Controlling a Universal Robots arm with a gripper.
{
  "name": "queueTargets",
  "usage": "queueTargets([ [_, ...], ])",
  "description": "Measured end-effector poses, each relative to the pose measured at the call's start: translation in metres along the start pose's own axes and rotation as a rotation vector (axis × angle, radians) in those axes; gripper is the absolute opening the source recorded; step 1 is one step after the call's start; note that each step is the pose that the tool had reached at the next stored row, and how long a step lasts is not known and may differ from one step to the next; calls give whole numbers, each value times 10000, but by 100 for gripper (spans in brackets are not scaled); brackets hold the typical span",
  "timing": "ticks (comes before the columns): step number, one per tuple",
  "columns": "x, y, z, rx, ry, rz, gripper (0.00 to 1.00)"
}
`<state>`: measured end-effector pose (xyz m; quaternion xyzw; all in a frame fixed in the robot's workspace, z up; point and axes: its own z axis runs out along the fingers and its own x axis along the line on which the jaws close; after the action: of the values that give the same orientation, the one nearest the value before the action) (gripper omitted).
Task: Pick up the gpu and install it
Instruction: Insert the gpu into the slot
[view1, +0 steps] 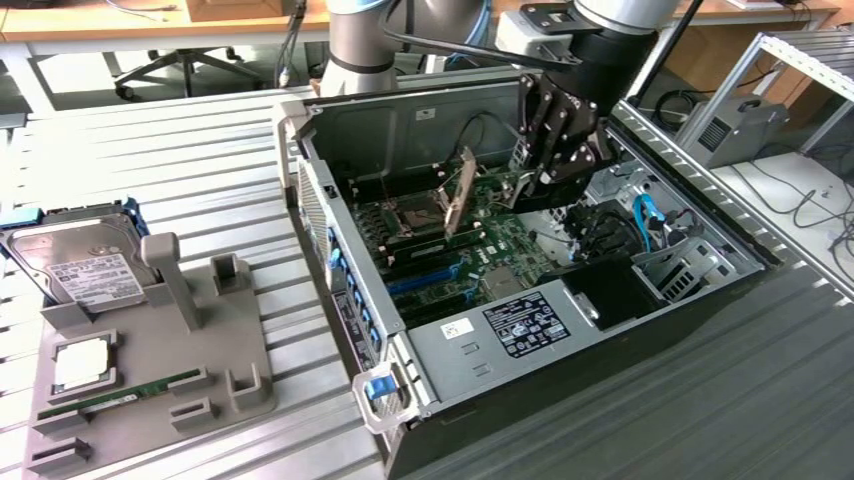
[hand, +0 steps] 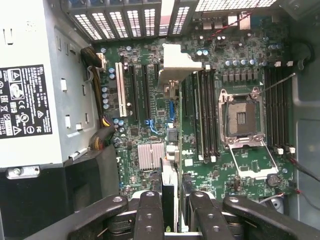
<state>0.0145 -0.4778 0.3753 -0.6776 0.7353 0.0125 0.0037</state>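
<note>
Hard drive: the hard drive (view1: 80, 265) leans in the holder at the far left of the exterior view, white label facing up.
Holder: a grey holder (view1: 200, 350) lies on the slatted table (view1: 174, 150), with upright posts and shallow pockets.
Processor chip: a square silver chip (view1: 83, 365) lies flat in a pocket of the holder, below the hard drive.
Memory stick: a long thin green stick (view1: 120, 393) lies in a slot near the holder's front edge.
Computer case: the open case (view1: 400, 400) lies on its side in the middle of the table, inner parts facing up.
Power supply: a grey box with a black and white label (view1: 527, 325) (hand: 30, 100) sits at the near end of the case.
Motherboard: the green board (view1: 501, 255) (hand: 150, 100) covers the case floor; the processor socket (hand: 242, 117) sits between rows of memory slots.
Graphics card: the gpu (view1: 461, 195) (hand: 169, 197) stands on edge inside the case over the motherboard, among the long slots, its pale bracket end towards the rear grille. Whether it is seated in a slot, I cannot tell.
Gripper: the black gripper (view1: 541, 180) (hand: 172, 210) reaches down into the case; its fingers (hand: 150, 215) pinch the gpu from both sides at the near end.
Blue cables: a bundle of cables (view1: 650, 220) runs inside the case on the exterior view's right.
</note>
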Motion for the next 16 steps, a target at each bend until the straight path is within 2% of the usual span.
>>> queueTargets([
  [16,110,-5,10,0,-1,0,26],
])
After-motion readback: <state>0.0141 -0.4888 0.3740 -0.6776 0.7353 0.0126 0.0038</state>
